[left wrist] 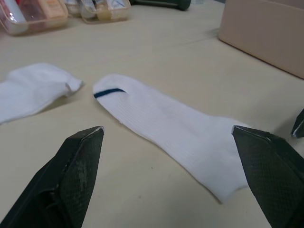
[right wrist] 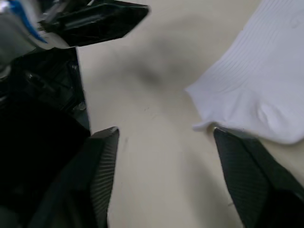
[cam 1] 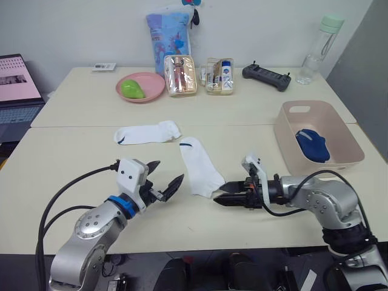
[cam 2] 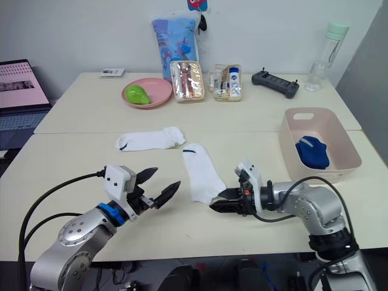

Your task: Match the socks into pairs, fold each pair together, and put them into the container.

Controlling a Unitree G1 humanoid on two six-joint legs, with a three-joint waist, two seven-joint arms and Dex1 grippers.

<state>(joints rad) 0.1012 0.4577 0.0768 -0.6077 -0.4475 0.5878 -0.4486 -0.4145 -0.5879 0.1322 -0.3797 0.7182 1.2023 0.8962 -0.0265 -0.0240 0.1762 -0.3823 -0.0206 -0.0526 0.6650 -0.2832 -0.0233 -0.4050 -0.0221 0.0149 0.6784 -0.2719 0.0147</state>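
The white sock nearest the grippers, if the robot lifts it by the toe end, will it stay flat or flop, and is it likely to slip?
The near white sock lies thin and flat on the table, so it will probably droop limply from the right gripper. Its ribbed knit looks grippy, so slipping seems unlikely. It likely weighs little, so a push may bunch it rather than slide it.

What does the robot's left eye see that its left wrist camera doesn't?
The left eye takes in the blue socks lying in the pink tub, the plate, the bottle and the laptop. The left wrist gives a close look at its own spread fingers. Both show the two white socks and the pouches.
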